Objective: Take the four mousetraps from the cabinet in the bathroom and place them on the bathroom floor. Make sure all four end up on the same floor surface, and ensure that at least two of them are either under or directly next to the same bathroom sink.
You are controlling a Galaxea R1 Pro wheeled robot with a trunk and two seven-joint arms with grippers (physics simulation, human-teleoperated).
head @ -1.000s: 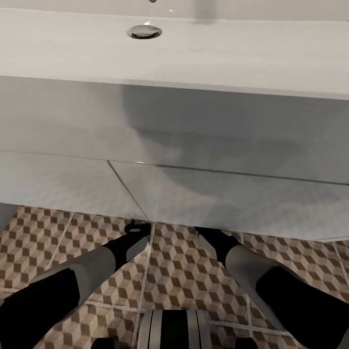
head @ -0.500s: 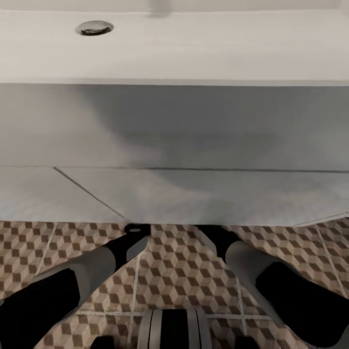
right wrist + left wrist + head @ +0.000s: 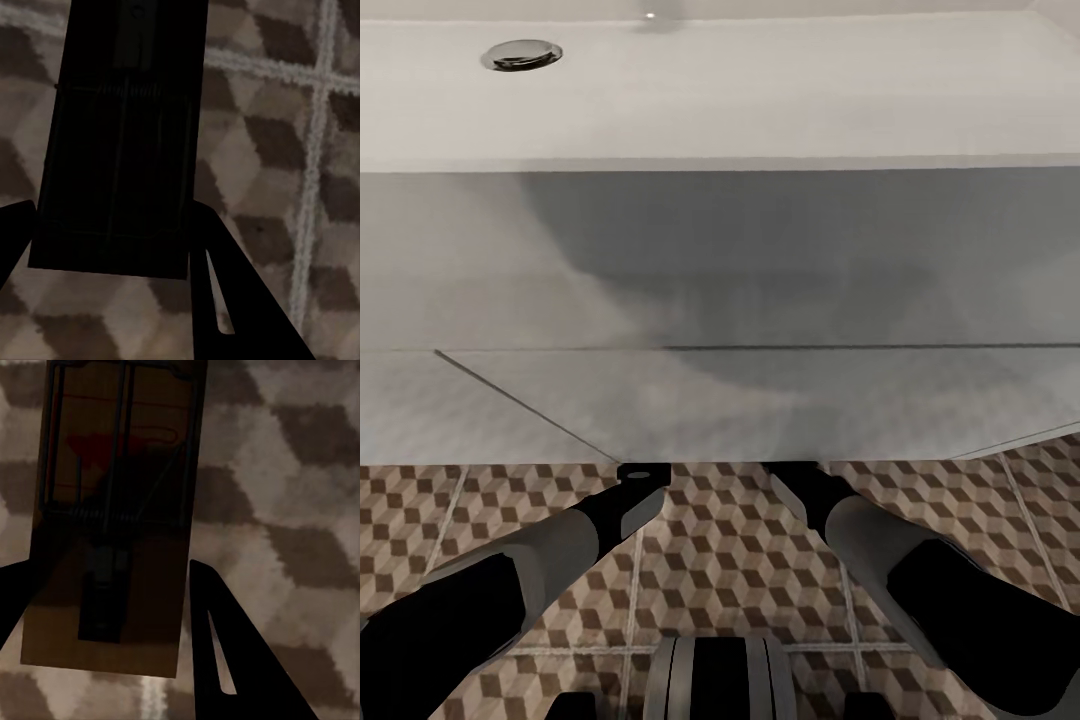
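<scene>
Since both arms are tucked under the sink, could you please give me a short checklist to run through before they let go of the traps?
1. Left gripper holds a mousetrap: ok, the trap sits between its fingers.
2. Right gripper holds a second mousetrap: ok, seen the same way.
3. Tiled floor lies below both traps: ok.
4. Arms are at the sink: ok, both reach under the white vanity front.
5. Traps already rest on the floor: cannot tell, the height above the tiles is unclear.
6. Other two traps are placed: cannot tell.
</scene>
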